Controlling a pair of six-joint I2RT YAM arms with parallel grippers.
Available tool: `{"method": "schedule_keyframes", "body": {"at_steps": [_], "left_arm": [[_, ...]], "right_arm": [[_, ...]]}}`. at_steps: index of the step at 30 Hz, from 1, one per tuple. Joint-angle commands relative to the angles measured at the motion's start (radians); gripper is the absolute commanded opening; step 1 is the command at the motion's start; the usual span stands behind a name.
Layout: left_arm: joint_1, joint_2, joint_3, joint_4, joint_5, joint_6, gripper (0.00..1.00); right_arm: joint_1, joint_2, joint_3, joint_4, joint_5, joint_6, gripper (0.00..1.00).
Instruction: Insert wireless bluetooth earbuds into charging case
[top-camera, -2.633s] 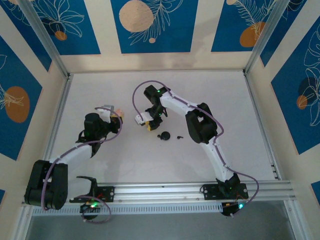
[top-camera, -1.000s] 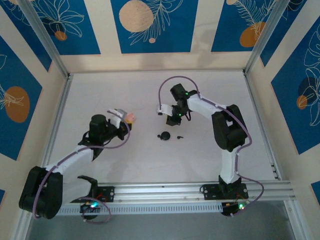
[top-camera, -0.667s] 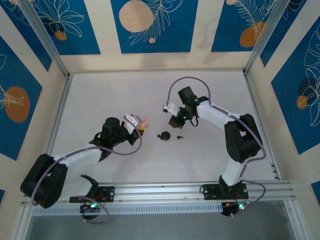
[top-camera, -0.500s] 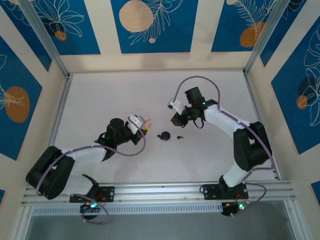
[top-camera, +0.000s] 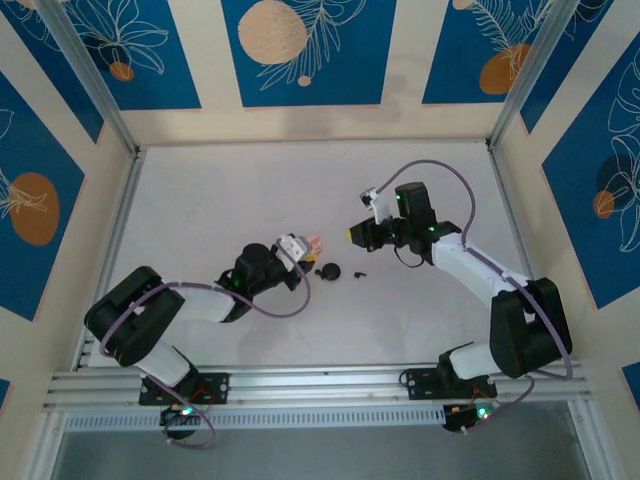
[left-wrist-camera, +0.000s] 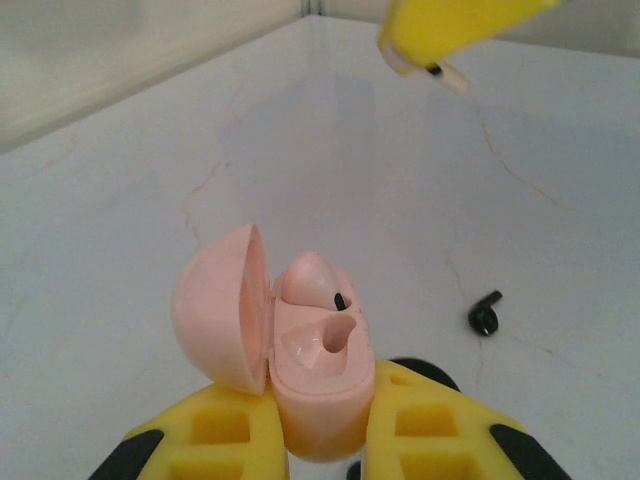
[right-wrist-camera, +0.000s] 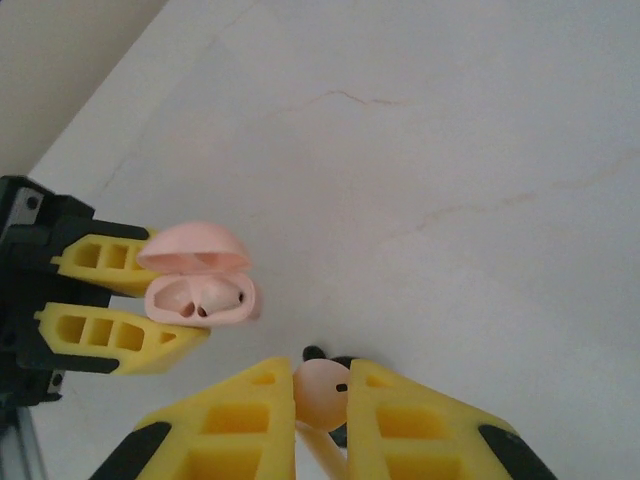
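Observation:
My left gripper (left-wrist-camera: 322, 398) is shut on the open pale pink charging case (left-wrist-camera: 322, 385), lid (left-wrist-camera: 220, 305) swung to the left. One pink earbud (left-wrist-camera: 306, 277) sits in its far slot; the near slot (left-wrist-camera: 322, 342) is bare. My right gripper (right-wrist-camera: 321, 374) is shut on the other pink earbud (right-wrist-camera: 320, 393), a short way right of the case (right-wrist-camera: 200, 295). From above, the left gripper (top-camera: 299, 250) and right gripper (top-camera: 355, 235) face each other across the pink case (top-camera: 313, 243). A black earbud (left-wrist-camera: 485, 316) lies loose on the table.
A round black case (top-camera: 327, 271) and the black earbud (top-camera: 359, 273) lie on the white table (top-camera: 200, 190) just in front of both grippers. Aluminium rails (top-camera: 115, 230) and patterned walls fence the table. The right gripper's yellow finger (left-wrist-camera: 450, 25) hangs at the top of the left wrist view.
The left arm has carried the pink case rightward toward the table's middle. The right arm has swung rightward, its gripper now facing the case from the right.

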Motion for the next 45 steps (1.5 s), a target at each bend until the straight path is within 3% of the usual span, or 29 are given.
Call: {"method": "schedule_keyframes", "body": {"at_steps": [1,7,20,37,45], "left_arm": [[-0.014,-0.007,0.024,0.049,-0.043,-0.014,0.06],[-0.014,-0.038,0.018,0.009,-0.062,0.0,0.06],[-0.015,-0.081,0.007,-0.043,-0.088,0.012,0.07],[-0.016,-0.129,0.017,-0.114,-0.093,0.042,0.08],[-0.014,-0.164,0.011,-0.142,-0.1,0.047,0.08]], "right_arm": [[-0.005,-0.051,-0.033,-0.1,0.069,0.179,0.14],[-0.008,-0.14,-0.129,-0.213,0.201,0.321,0.14],[-0.019,-0.189,-0.263,-0.271,0.328,0.585,0.15],[-0.022,-0.122,-0.338,-0.274,0.342,0.679,0.16],[-0.018,-0.095,-0.315,-0.305,0.324,0.655,0.28]]}}
